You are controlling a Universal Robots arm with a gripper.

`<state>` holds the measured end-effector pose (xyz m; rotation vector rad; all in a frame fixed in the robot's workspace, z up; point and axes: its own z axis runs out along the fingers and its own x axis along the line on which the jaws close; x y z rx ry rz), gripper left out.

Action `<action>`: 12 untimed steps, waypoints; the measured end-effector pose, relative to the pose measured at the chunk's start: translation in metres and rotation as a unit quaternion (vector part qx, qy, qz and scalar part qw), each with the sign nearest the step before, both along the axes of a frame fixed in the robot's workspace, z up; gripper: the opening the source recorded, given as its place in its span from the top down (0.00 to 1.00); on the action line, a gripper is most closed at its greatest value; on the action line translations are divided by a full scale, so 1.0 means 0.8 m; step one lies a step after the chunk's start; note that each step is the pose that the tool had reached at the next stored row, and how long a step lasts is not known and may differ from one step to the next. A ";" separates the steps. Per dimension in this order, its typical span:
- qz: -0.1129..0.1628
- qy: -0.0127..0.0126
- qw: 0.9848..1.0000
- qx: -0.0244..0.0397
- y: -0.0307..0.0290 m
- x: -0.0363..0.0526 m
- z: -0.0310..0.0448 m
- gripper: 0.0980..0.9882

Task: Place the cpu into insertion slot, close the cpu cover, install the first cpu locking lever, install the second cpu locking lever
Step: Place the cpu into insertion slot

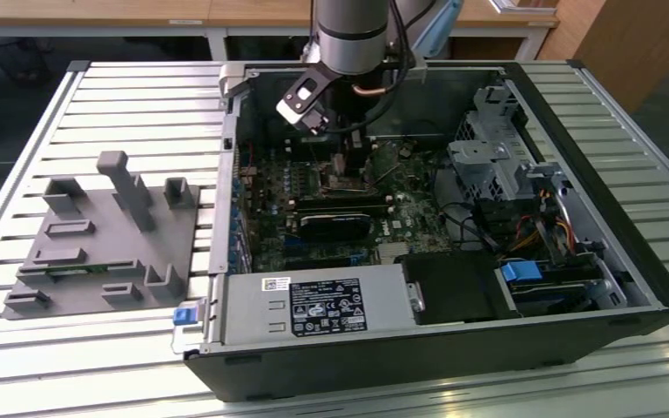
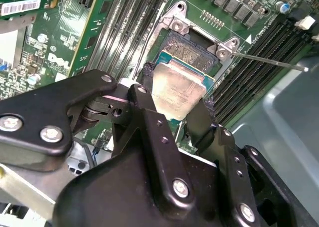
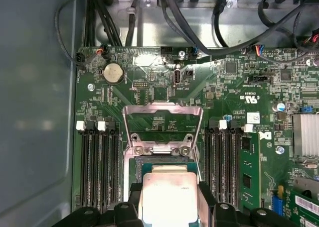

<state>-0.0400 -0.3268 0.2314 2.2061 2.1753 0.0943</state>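
Observation:
My gripper (image 2: 175, 95) is shut on the cpu (image 2: 180, 82), a silvery square chip pinched at two opposite edges by the black fingers (image 2: 143, 100). The chip sits low over the insertion slot (image 2: 195, 44), a dark square socket in the green board, and covers its near part. I cannot tell whether it touches. In the first wrist view the cpu (image 3: 169, 199) lies just short of the slot (image 3: 162, 163), and the cpu cover (image 3: 162, 112) stands flipped open behind it. A thin locking lever (image 2: 271, 61) sticks out beside the socket. In the exterior view the gripper (image 1: 341, 165) reaches down into the open computer case.
Long black memory slots (image 3: 97, 167) flank the socket on both sides. A black graphics card (image 1: 334, 224), the power supply (image 1: 311, 306), cables (image 1: 474, 228) and a drive cage (image 1: 497, 165) crowd the case. A grey fixture (image 1: 102, 235) rests on the slatted table at the exterior view's left.

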 end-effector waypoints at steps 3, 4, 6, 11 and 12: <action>0.000 0.000 1.000 0.000 0.0007 0.000 -0.0042 0.52; -0.001 0.000 1.000 0.000 0.0009 0.000 -0.0049 0.52; -0.001 0.000 1.000 0.000 0.0009 0.000 -0.0060 0.52; -0.002 0.000 1.000 0.000 0.0015 -0.001 -0.0123 0.52; -0.002 0.000 1.000 0.000 0.0018 -0.002 -0.0142 0.52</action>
